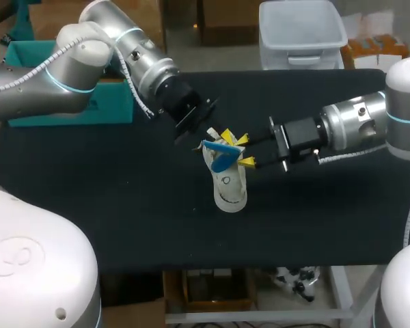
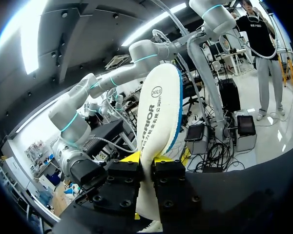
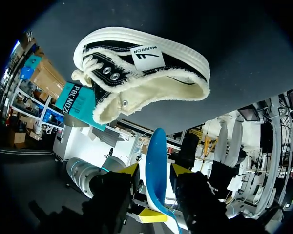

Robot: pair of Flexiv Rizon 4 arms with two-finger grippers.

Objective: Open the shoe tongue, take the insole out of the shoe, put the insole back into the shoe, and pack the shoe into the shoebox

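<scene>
Insole [image 1: 219, 154] out, above shoe [image 1: 230, 188] — we pinch it with left gripper [image 2: 146, 158], right gripper [image 3: 154, 171] spread around it — next, reinsert it

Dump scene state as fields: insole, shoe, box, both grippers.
insole: outside the shoe, held clear of it
left gripper: shut on insole
right gripper: open, insole between its fingers, gaps on both sides
shoe: on the table, no gripper on it
box: teal, far left of table, behind the left arm
stage: insole out, not yet back in
</scene>
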